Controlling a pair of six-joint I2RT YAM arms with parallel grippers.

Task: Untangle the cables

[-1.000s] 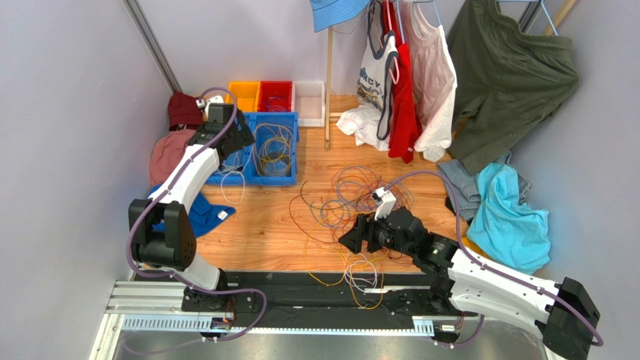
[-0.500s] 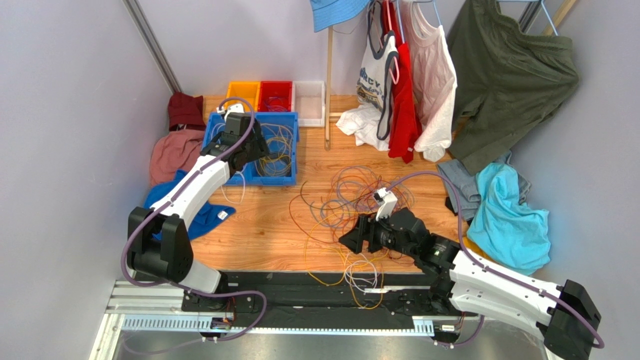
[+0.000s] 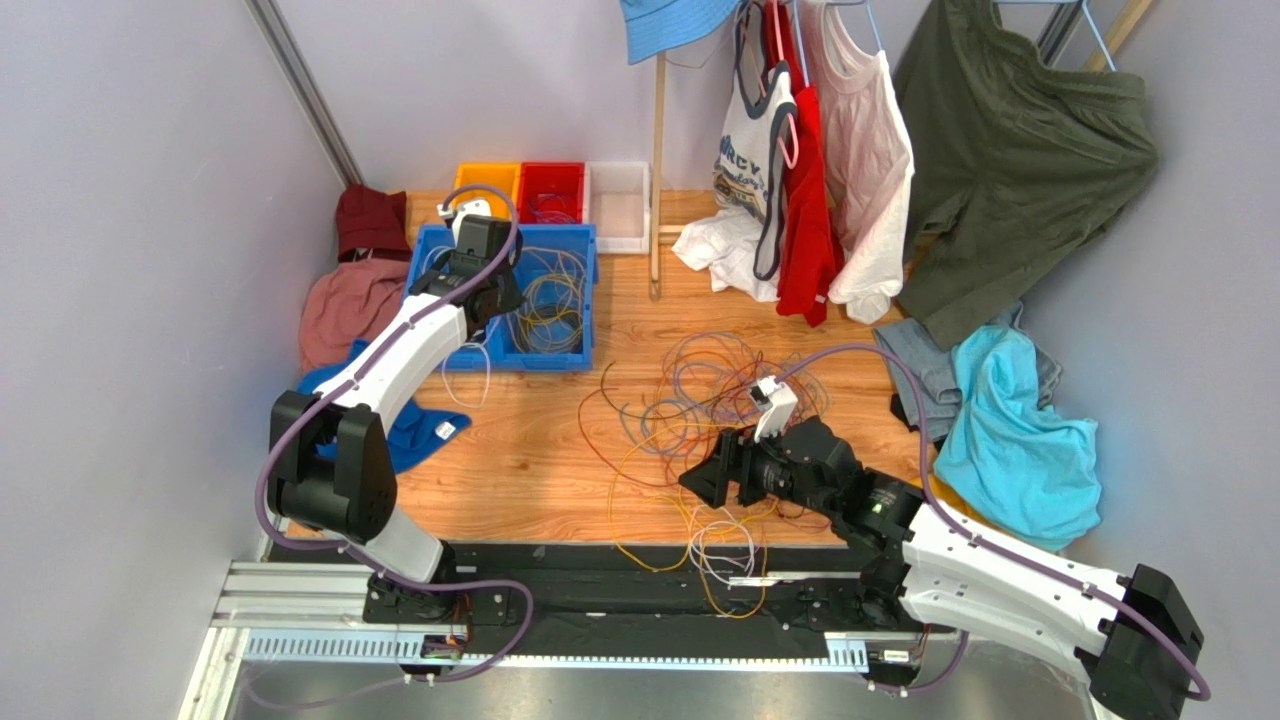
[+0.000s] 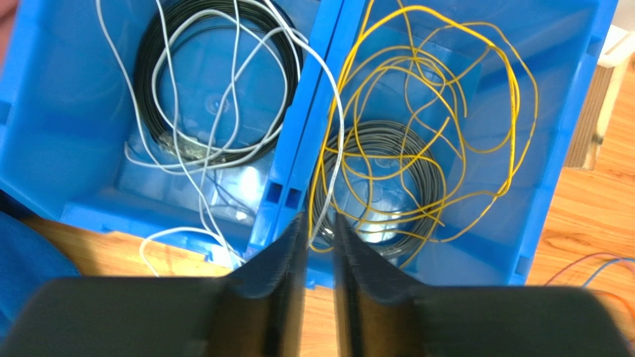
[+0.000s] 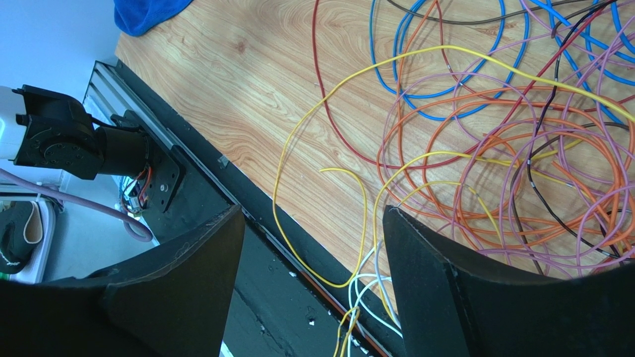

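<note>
Cables (image 5: 514, 156) lie in a tangled heap on the wooden table (image 5: 246, 89), just ahead of my right gripper (image 5: 313, 212). I hold its fingers spread wide above the heap's near edge, probably so I can drop onto the yellow strand (image 5: 276, 197) that strays clear of the knot. My left gripper (image 4: 319, 221) hangs over the blue bins (image 4: 302, 141), where separate coils lie apart from the heap. Its fingers are almost together. A white strand (image 4: 337, 126) draped over the divider runs down into the slit, but I cannot tell whether I am pinching it.

Bare table (image 3: 519, 438) beside tangled cables (image 3: 700, 375)
</note>
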